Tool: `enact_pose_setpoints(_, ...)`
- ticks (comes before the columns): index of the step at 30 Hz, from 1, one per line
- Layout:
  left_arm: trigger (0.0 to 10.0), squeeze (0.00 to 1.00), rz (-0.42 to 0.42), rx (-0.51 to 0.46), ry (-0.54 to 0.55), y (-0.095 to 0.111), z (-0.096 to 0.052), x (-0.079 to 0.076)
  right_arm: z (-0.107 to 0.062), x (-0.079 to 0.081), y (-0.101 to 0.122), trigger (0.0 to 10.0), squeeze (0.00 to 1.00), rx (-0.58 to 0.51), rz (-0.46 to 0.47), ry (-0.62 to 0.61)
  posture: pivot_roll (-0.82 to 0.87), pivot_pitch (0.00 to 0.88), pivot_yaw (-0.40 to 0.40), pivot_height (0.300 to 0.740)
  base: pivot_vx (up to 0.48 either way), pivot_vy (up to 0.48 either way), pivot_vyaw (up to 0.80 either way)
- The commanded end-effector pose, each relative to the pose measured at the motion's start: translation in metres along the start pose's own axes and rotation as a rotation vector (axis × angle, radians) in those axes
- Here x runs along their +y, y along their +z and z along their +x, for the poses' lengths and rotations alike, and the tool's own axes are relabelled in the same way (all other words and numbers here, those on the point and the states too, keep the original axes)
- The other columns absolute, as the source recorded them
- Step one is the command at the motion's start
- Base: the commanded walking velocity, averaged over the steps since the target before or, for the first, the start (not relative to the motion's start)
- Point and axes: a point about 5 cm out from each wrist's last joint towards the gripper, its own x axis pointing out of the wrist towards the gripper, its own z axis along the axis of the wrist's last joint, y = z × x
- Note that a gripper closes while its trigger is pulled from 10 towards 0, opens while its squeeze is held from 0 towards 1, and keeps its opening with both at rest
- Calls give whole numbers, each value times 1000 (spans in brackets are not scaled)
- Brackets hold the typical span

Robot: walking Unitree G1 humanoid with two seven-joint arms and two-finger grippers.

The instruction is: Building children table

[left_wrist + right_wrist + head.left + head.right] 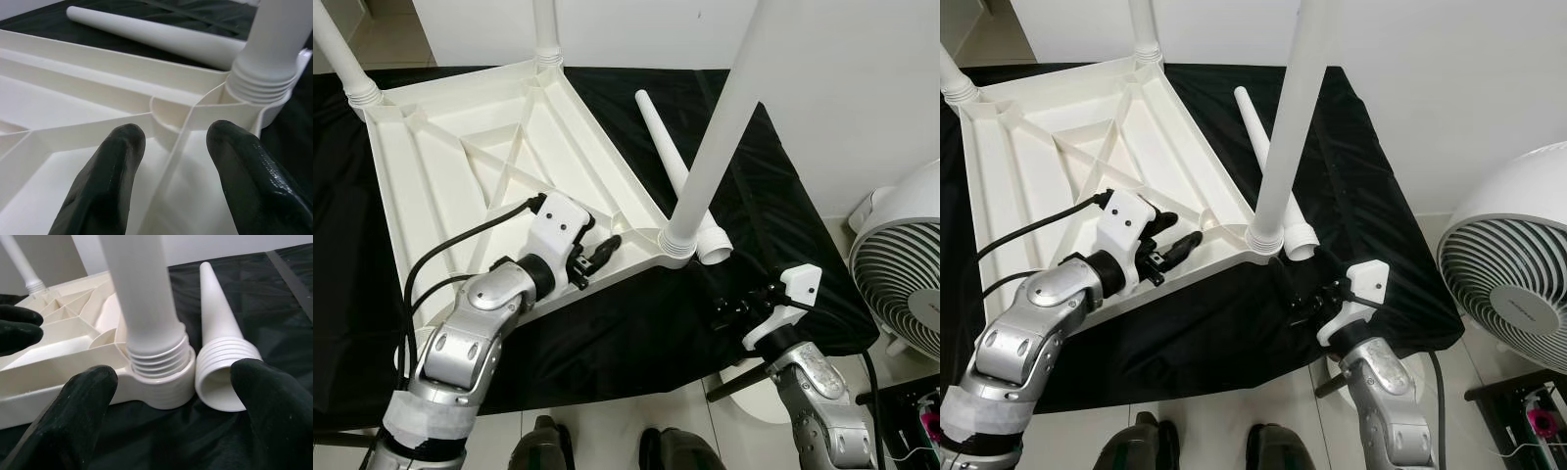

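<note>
The black cloth [636, 333] covers the tabletop, presumably to keep the white plastic from scuffing or sliding. On it lies the children's table top [489, 166], upside down with its ribbed underside facing up, which is what lets the legs be screwed into the corner sockets from above. Three legs stand upright in their sockets; the nearest, the seated leg [715, 137], rises just ahead of both tools, its threaded collar partly showing above the socket, so it may not be fully turned home.

The loose leg [671, 162] lies flat on the cloth just beyond the right tool, its threaded open end pointing toward that tool and almost touching the near corner socket.

The left tool [592, 257] moves above the table top near its near edge, fingers [105, 181] apart and holding nothing. The right tool [744, 308] hovers low over the cloth, fingers [78, 416] spread wide on nothing, facing the seated leg's base and the loose leg's mouth. One corner likely remains to be fitted.

A white fan [901, 274] stands on the floor, well off to the right tool's outer side.
</note>
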Motion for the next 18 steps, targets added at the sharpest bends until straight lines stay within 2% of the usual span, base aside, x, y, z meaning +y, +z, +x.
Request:
enact_pose_setpoints(1,10000,0,30,10,16,-2,-1,5,0,1,-2,10000,0,1,-9,-8,-32,84,-2,740,0,0,0)
enact_pose_setpoints(4,10000,0,71,25,119,-4,0,17,4,4,-2,10000,0,-2,-7,-8,-29,86,-4,740,0,0,0)
enact_pose_setpoints(6,10000,0,73,27,146,-5,-1,21,5,5,-2,10000,0,-4,-9,-8,-27,85,-5,740,0,0,0)
enact_pose_setpoints(8,10000,0,78,46,220,-7,-4,34,8,7,-2,10000,0,-10,-17,2,-25,83,-8,740,0,0,0)
enact_pose_setpoints(9,10000,0,78,46,220,-7,-4,34,8,7,-2,10000,0,-10,-17,2,-25,83,-8,740,0,0,0)
enact_pose_setpoints(11,10000,0,78,50,289,-6,-6,43,10,6,-2,10000,0,-12,-21,6,-24,83,-10,740,0,0,0)
enact_pose_setpoints(14,10000,0,85,66,343,-7,-9,52,12,5,-1,10000,0,-17,-24,5,-21,83,-13,740,0,0,0)
enact_pose_setpoints(18,10000,0,116,89,352,-9,-14,57,13,4,0,10000,0,-20,-28,6,-20,83,-15,740,0,0,0)
